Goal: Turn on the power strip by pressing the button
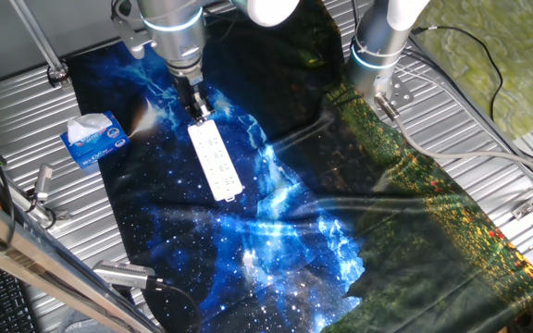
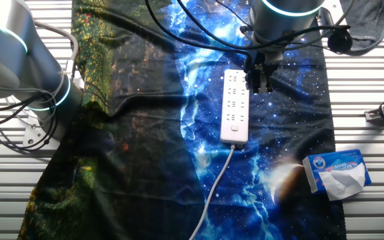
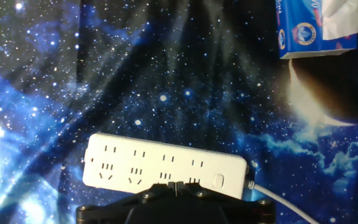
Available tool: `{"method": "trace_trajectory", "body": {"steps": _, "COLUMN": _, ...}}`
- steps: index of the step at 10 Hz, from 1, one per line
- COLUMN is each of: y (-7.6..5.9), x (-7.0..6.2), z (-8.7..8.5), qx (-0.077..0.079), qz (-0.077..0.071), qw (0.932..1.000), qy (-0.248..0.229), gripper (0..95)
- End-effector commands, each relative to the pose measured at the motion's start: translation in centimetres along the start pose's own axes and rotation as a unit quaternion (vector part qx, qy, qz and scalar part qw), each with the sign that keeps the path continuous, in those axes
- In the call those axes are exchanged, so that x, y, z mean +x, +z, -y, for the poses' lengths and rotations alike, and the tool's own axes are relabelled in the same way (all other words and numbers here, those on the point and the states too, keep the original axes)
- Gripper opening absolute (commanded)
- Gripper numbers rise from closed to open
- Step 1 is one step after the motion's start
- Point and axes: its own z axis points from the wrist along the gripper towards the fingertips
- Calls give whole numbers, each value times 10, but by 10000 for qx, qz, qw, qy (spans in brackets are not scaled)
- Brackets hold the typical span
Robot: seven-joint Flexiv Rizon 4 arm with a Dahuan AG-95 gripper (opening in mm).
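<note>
Hand view puts the power strip (image 3: 163, 168) across the lower middle of the frame, a long white bar with rows of dark socket holes, its button (image 3: 217, 182) near the right end and a thin white cord (image 3: 278, 202) leaving toward the lower right corner. The dark body of the end effector (image 3: 176, 186) fills the bottom edge, right over the strip's near long side; its tips meet in a thin seam there, so the fingers look closed together, though whether they touch the strip I cannot tell. A blue-and-white tissue box (image 3: 316, 28) sits at the upper right, well apart from the strip.

One fixed view shows the power strip (image 1: 215, 162) lying diagonally on a starry blue cloth (image 1: 276, 231) at centre left of the frame, with the end effector (image 1: 197, 111) hanging over its upper end. The tissue box (image 1: 93, 139) is at the left edge of the cloth, which covers a ribbed metal bench (image 1: 489, 129).

The other fixed view has the strip (image 2: 235, 107) upright at centre, the end effector (image 2: 259, 77) at its upper right edge.
</note>
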Motion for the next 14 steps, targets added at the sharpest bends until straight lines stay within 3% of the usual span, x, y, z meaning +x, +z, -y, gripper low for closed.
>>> {"method": "trace_trajectory", "body": {"steps": 1, "y": 0, "x": -1, "z": 0, "qx": -36, "qz": -4, "qw": 10000, "qy": -52, "gripper": 380}}
{"method": "trace_trajectory", "body": {"steps": 3, "y": 0, "x": -1, "z": 1, "qx": -9, "qz": 11, "qw": 10000, "qy": -81, "gripper": 380}}
{"method": "trace_trajectory", "body": {"steps": 4, "y": 1, "x": 0, "z": 3, "qx": 5, "qz": 7, "qw": 9999, "qy": -125, "gripper": 570}}
{"method": "trace_trajectory", "body": {"steps": 6, "y": 8, "x": 1, "z": 15, "qx": 52, "qz": 110, "qw": 9995, "qy": -305, "gripper": 570}}
{"method": "trace_trajectory", "body": {"steps": 8, "y": 5, "x": -2, "z": 28, "qx": 46, "qz": 49, "qw": 9994, "qy": -334, "gripper": 570}}
{"method": "trace_trajectory", "body": {"steps": 12, "y": 5, "x": -7, "z": 69, "qx": -31, "qz": 30, "qw": 9984, "qy": -556, "gripper": 570}}
{"method": "trace_trajectory", "body": {"steps": 13, "y": 14, "x": -5, "z": 79, "qx": -129, "qz": 65, "qw": 9979, "qy": -625, "gripper": 760}}
{"method": "trace_trajectory", "body": {"steps": 14, "y": 20, "x": -4, "z": 85, "qx": -165, "qz": 112, "qw": 9976, "qy": -658, "gripper": 760}}
